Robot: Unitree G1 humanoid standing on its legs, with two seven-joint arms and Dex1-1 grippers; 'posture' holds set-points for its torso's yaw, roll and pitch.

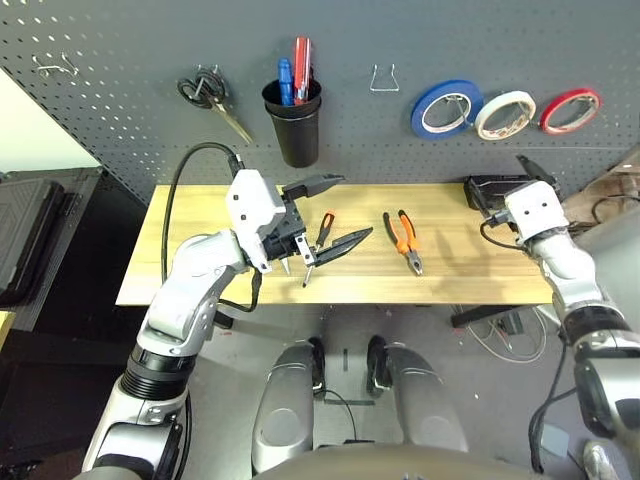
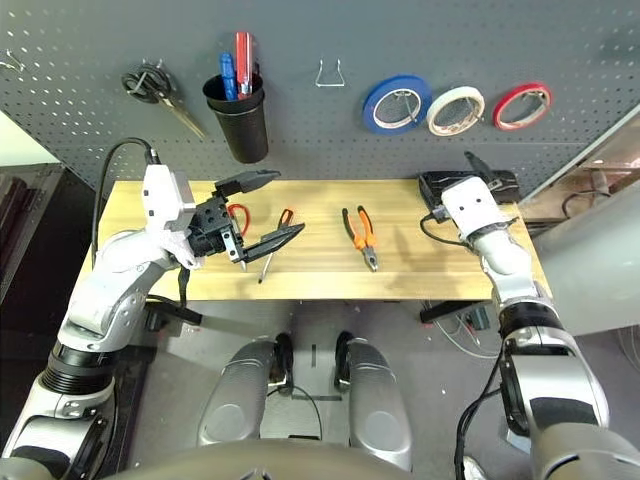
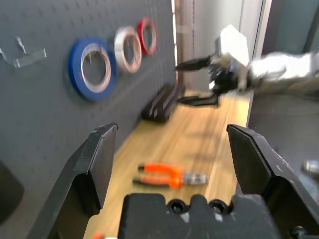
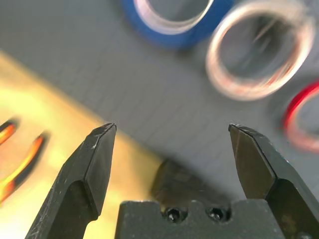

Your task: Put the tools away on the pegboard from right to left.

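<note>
- Judging by the right-to-left order, the pliers (image 2: 367, 240) come next; going in from the side could shove them across the desk (image 2: 410, 270) or pinch just one handle.
- A loose grip might let them twist, so they miss the bare hook (image 2: 331, 84), which is on the pegboard (image 2: 290, 130) beyond the pliers and slightly left.
- If the left hand (image 3: 173, 128) dips, it could knock the screwdriver (image 2: 286, 217) or scissors (image 2: 239, 207), both left of the pliers.
- The pliers lie on the desk, handles toward the pegboard, between the two hands: right of the left hand, left of the right hand (image 4: 173, 127).
- Both hands have their fingers spread apart, with nothing between them.
- The white tape (image 2: 440, 120) already hangs beyond the pliers and to their right.
</note>
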